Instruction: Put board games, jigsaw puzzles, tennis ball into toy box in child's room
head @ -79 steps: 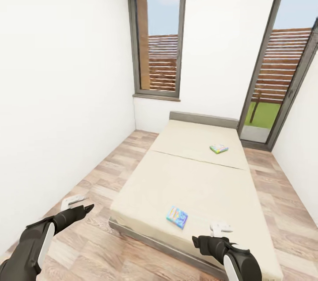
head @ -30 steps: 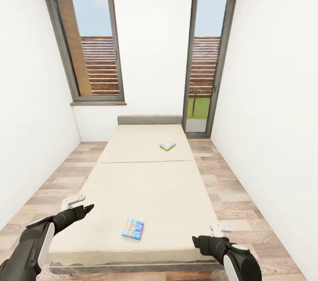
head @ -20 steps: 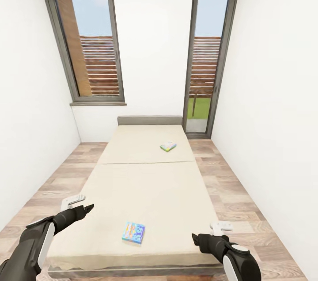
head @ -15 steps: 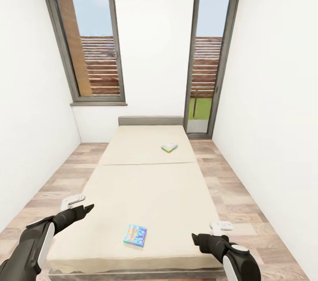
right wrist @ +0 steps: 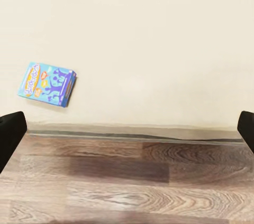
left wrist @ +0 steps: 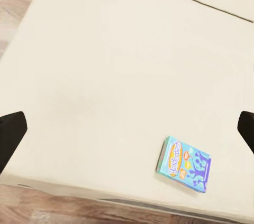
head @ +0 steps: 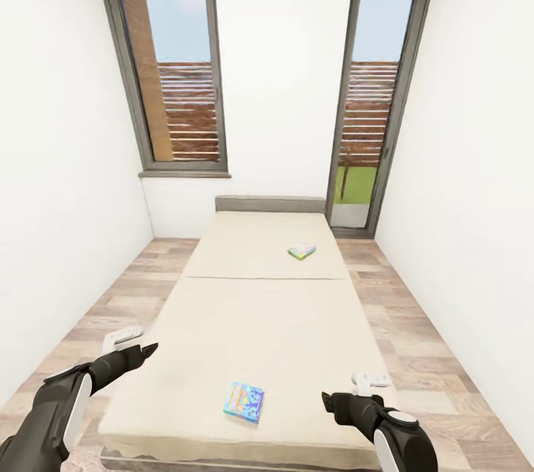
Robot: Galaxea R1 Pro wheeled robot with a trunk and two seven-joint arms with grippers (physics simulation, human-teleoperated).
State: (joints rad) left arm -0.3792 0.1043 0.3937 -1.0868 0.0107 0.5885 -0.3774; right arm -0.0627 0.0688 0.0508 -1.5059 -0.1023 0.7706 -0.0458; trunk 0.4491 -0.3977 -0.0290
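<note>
Head view: two board games are seen on the bed (head: 259,309), the blue board game (head: 244,401) near its foot edge, the far board game (head: 301,251) nearer the headboard (head: 270,203).
Left wrist view: the left end effector (left wrist: 127,129) is spread open, empty, above the bed.
Right wrist view: the right end effector (right wrist: 127,129) is likewise open over the foot edge.
Progress: nothing is judged collected yet.
</note>
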